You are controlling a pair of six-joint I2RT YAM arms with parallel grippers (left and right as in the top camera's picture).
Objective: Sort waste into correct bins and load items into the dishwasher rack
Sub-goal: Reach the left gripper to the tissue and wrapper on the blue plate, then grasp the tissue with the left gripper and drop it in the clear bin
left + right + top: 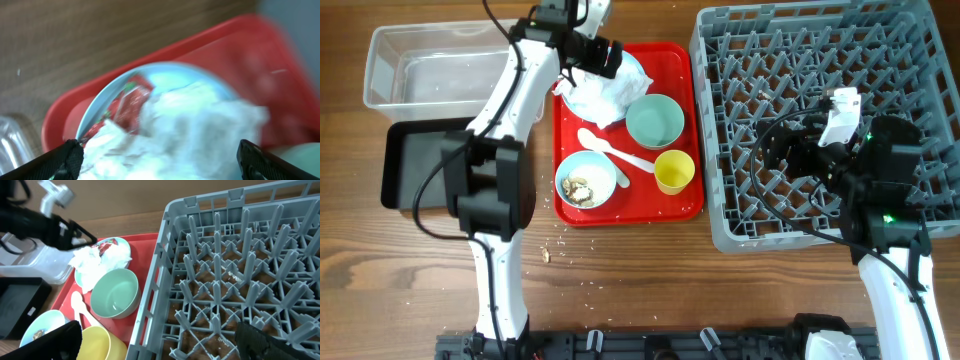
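Wooden tabletop (640,290) with a few loose crumbs, carrying everything. Over the far end of the red serving tray (665,208), the left hand (598,55), released, with fingers spread wide and nothing clamped. Directly beneath it, framed between both fingertips in the wrist view, the crumpled white paper napkin (200,130), heaped on the pale blue plate (102,100), with the small red wrapper (131,102) tucked against the paper toward one fingertip. Probably straddled this way to close on the napkin first: soft, tallest in the pile, and covering the plate, so no moving the plate before clearing it. Wrist view blurred, so touching the paper or not: cannot tell.

Off to that hand's left, the clear plastic tub (370,80) and, nearer the arm's base, the black tray (392,165), both close enough for a short carry.

Behind the hand on the same red tray: an empty mint bowl (654,120), the yellow cup (674,170), the white plastic spoon (610,150), and a second bowl (600,165) holding beige food scraps (578,188). None loaded yet.

Right hand (775,150) likewise released, with fingers wide apart and empty, poised above the grey dishwasher rack (740,60), the red tray just off to one side. Seemingly waiting there for dishes once the waste goes. No dishes in the rack; task judged barely begun.
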